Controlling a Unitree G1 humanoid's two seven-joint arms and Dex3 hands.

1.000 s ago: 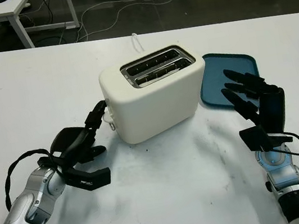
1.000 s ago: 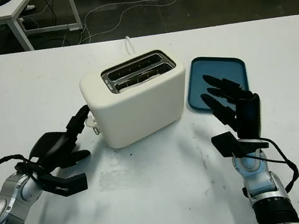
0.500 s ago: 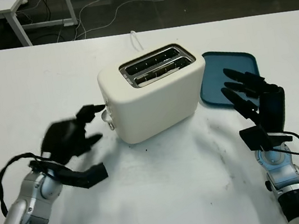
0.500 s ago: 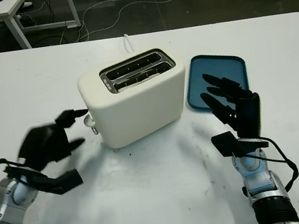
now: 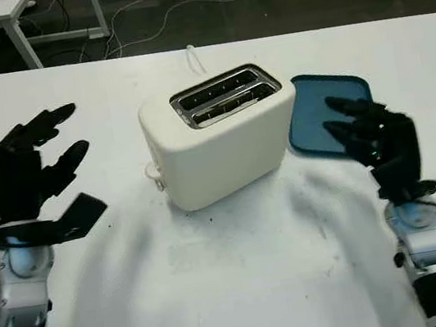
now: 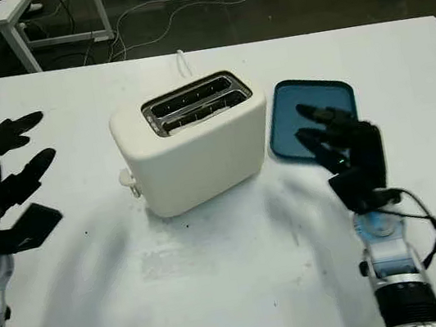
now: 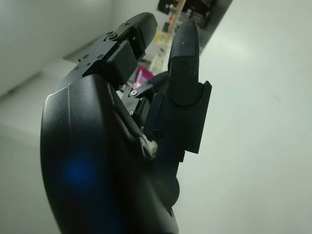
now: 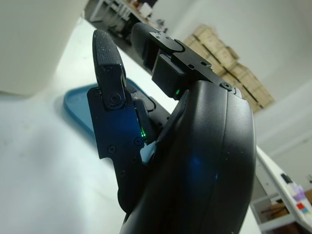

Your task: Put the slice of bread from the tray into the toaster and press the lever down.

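Hiding part of tray (image 5: 321,110), right hand (image 5: 376,142), open, toaster (image 5: 218,134) slots dark

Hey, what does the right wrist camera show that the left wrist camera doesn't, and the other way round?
Right wrist view: the right hand, open and holding nothing, with the blue tray lying just past its fingers, the cream toaster off to one side, and stacked cardboard boxes far behind.
Left wrist view: the left hand, open and holding nothing, held above the table.
Both share the white table as the surface beneath the hand.
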